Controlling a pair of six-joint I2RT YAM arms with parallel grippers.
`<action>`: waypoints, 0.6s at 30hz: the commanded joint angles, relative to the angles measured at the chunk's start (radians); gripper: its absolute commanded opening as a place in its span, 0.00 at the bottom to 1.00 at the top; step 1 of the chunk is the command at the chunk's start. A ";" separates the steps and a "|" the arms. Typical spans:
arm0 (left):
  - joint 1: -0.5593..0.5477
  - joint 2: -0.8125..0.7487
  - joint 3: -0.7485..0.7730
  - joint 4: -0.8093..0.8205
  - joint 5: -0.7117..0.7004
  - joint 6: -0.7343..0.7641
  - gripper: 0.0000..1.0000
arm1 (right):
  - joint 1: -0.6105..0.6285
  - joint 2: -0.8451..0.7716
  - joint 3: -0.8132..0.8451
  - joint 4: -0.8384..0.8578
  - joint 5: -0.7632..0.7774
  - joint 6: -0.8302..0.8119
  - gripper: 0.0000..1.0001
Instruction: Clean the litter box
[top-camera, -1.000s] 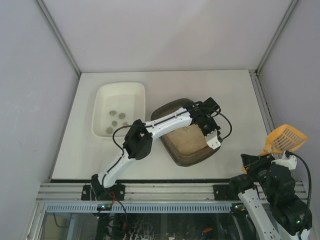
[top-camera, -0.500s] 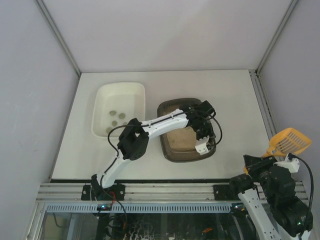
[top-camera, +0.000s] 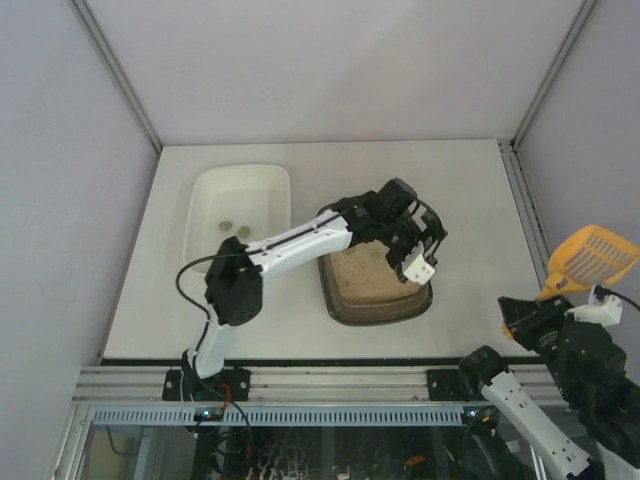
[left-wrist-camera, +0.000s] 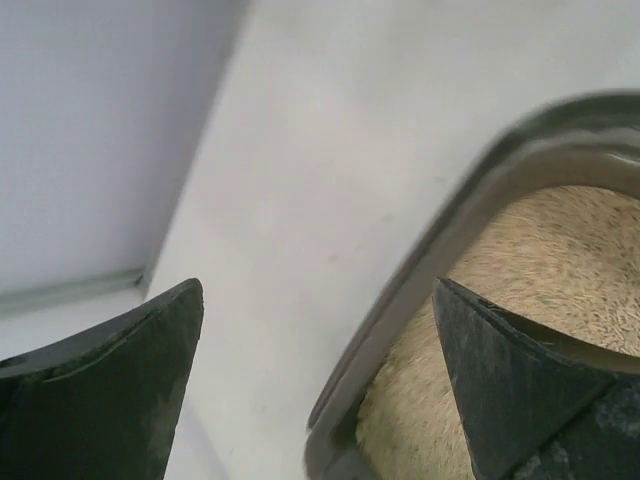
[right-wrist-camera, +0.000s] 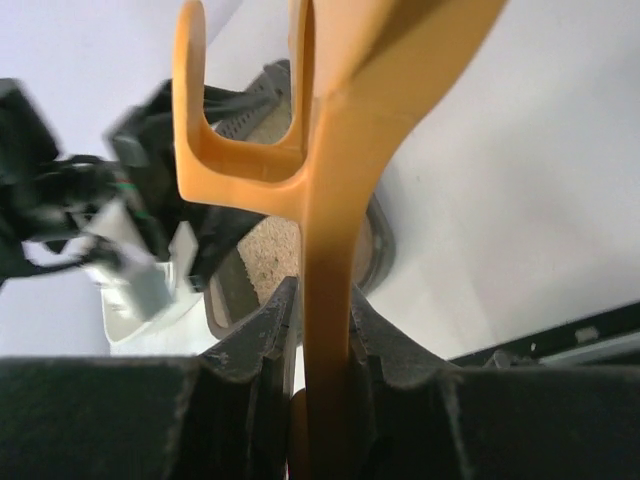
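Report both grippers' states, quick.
Left gripper: open, empty, jaws well above the rim of the dark brown-grey plastic litter box.
Right gripper: shut on the handle of the yellow slotted plastic scoop.

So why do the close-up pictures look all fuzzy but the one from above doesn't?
Left wrist view: the left gripper is moving fast, so the litter box's rim looks soft and a bit smeared. Right wrist view: the yellow scoop is right up against the camera, so it looks huge and fuzzy. Top view: the light is even, shadows are faint, and everything looks crisp.
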 joint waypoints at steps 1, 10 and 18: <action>0.061 -0.235 0.053 0.175 -0.027 -0.634 1.00 | 0.126 0.199 0.160 0.039 0.168 -0.115 0.00; 0.398 -0.541 -0.123 0.250 -0.151 -1.578 1.00 | 0.141 0.767 0.490 0.151 -0.010 -0.405 0.00; 0.629 -0.813 -0.309 0.036 -0.378 -1.643 1.00 | -0.283 1.192 0.442 0.321 -0.908 -0.612 0.00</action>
